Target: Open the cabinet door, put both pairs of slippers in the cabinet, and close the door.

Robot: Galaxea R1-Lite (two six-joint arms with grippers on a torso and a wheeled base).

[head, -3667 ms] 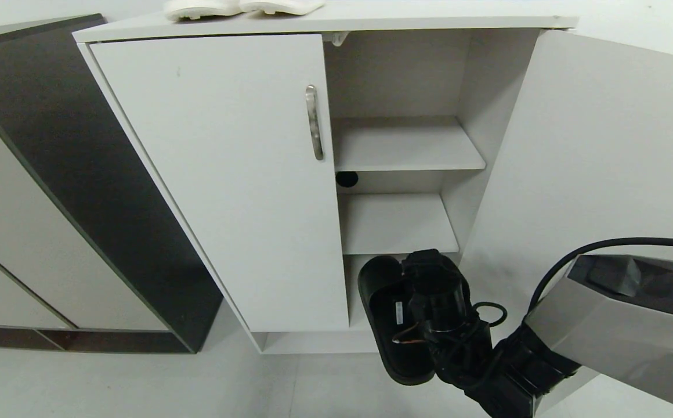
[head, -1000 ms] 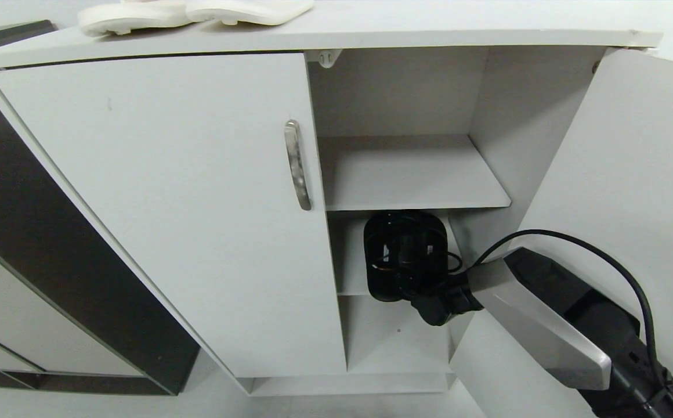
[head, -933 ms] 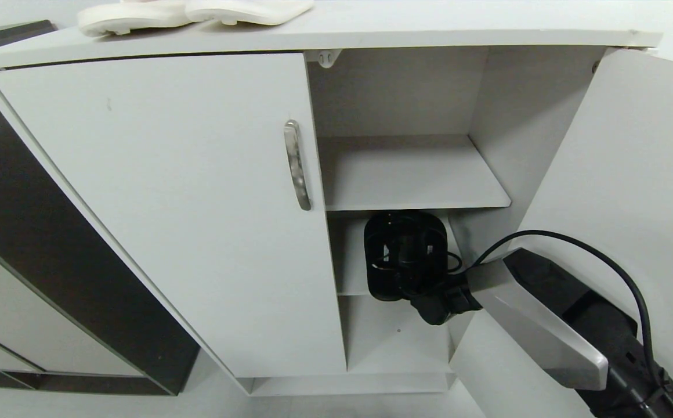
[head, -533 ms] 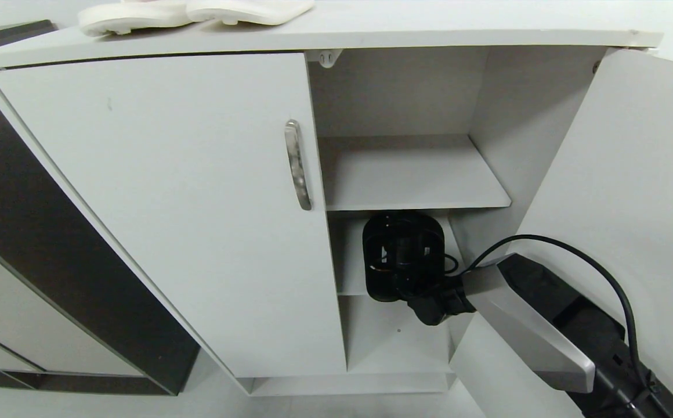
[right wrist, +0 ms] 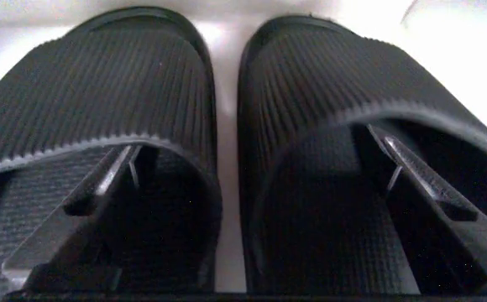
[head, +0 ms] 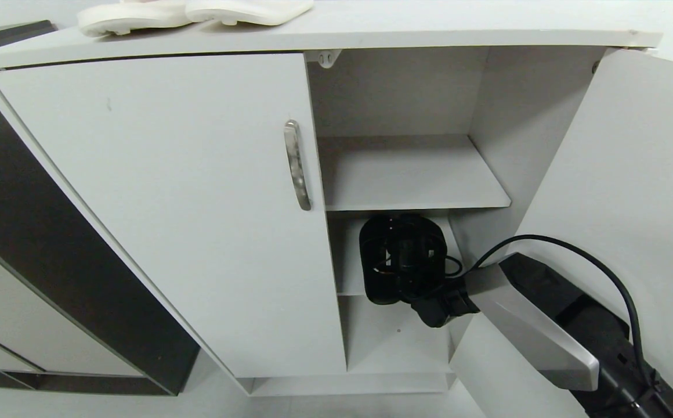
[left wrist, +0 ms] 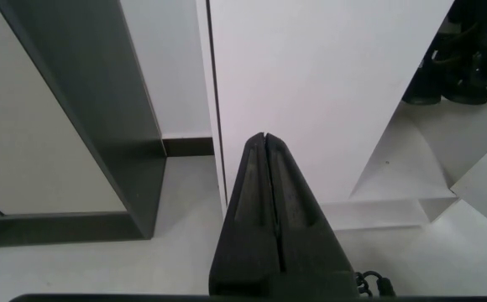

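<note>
A pair of black slippers (head: 378, 273) lies side by side on the middle shelf (head: 348, 273) of the white cabinet, toes pointing inward. My right gripper (head: 409, 258) reaches in from the right. Its two fingers (right wrist: 101, 197) stand wide apart, one under each slipper's strap (right wrist: 101, 92), so it looks open (right wrist: 252, 143). A pair of white slippers (head: 197, 11) rests on the cabinet top (head: 429, 38). The right door (head: 632, 203) is swung open. My left gripper (left wrist: 264, 143) hangs shut and holds nothing, low before the shut left door (left wrist: 311, 75).
The left door (head: 168, 203) has a metal handle (head: 297, 165). The upper shelf (head: 406, 174) and bottom compartment (head: 394, 342) are bare. A dark-sided cabinet (head: 29, 220) stands close on the left. The open right door hems in my right arm.
The camera has moved closer and the black slippers went from before the bottom compartment onto the middle shelf. In the last second they shifted slightly left and the right arm barely moved.
</note>
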